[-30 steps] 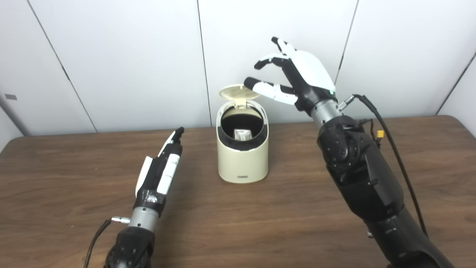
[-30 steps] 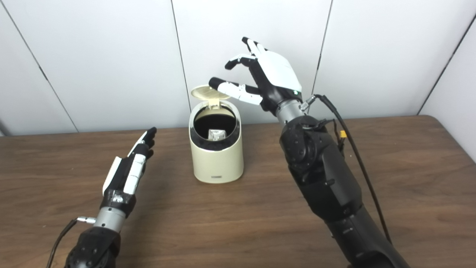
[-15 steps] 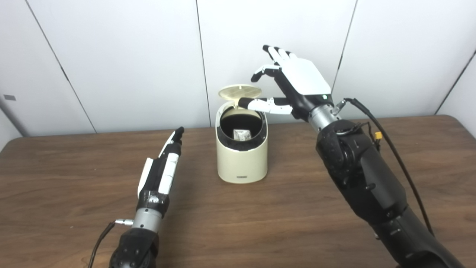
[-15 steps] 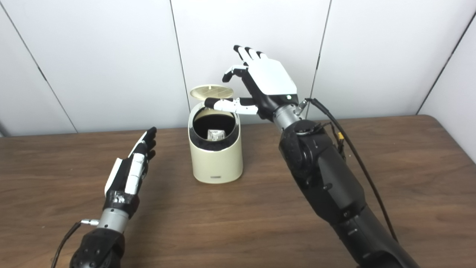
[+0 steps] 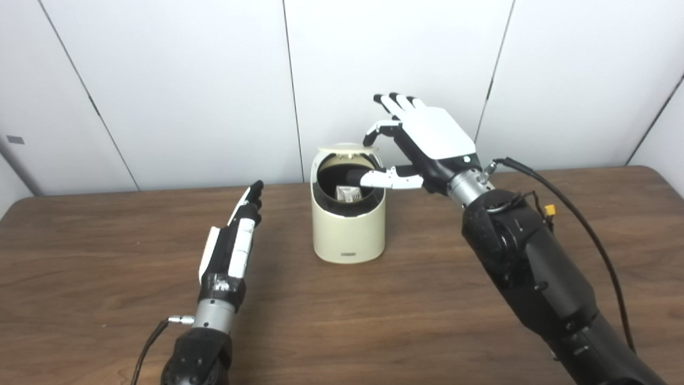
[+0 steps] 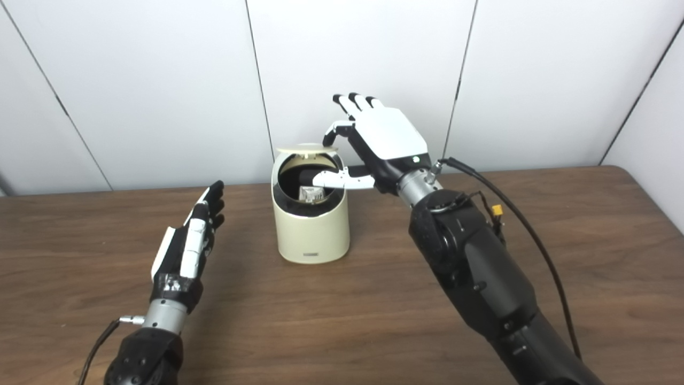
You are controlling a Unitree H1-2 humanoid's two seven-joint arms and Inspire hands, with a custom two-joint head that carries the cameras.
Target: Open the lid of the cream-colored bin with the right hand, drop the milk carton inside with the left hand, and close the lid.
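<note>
The cream-colored bin stands at the middle back of the table. Its round lid is tipped down to almost level over the opening, still ajar. The milk carton lies inside the bin, partly seen through the opening. My right hand is open just right of the bin's top, one fingertip touching the lid's right edge and the thumb reaching across the opening. My left hand is held open and on edge over the table left of the bin, holding nothing.
The wooden table runs wide on all sides of the bin. White wall panels stand close behind it. A black cable loops off my right forearm.
My right hand has come down and left, pushing the lid from upright to nearly level over the opening. The left hand has hardly moved.
</note>
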